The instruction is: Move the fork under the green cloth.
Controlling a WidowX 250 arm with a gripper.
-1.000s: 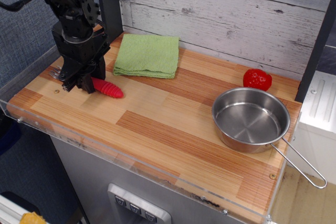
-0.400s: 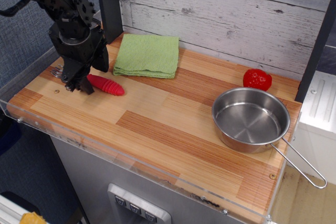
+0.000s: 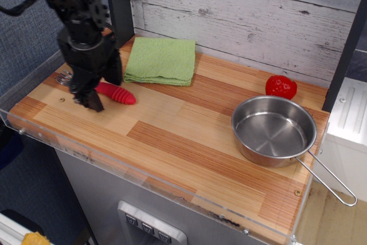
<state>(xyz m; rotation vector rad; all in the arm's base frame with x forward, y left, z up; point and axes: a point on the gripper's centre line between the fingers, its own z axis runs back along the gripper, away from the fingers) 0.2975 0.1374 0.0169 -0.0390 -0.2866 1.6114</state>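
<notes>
One fork (image 3: 113,92), one green cloth (image 3: 161,60), one end effector (image 3: 87,97) at the left end of the surface (image 3: 189,136).
Fork lies flat just in front of the cloth, apart from it, red ribbed handle pointing right, tines toward the left edge and mostly in view; just let go by the gripper, not beneath the cloth, which lies folded and flat against the back wall. End effector sits low over the fork's red handle, fingers pointing down at the surface; they are spread and no longer pinch the fork. Steel pan (image 3: 274,131) and red strawberry-like item (image 3: 281,86) stand well apart, right.
</notes>
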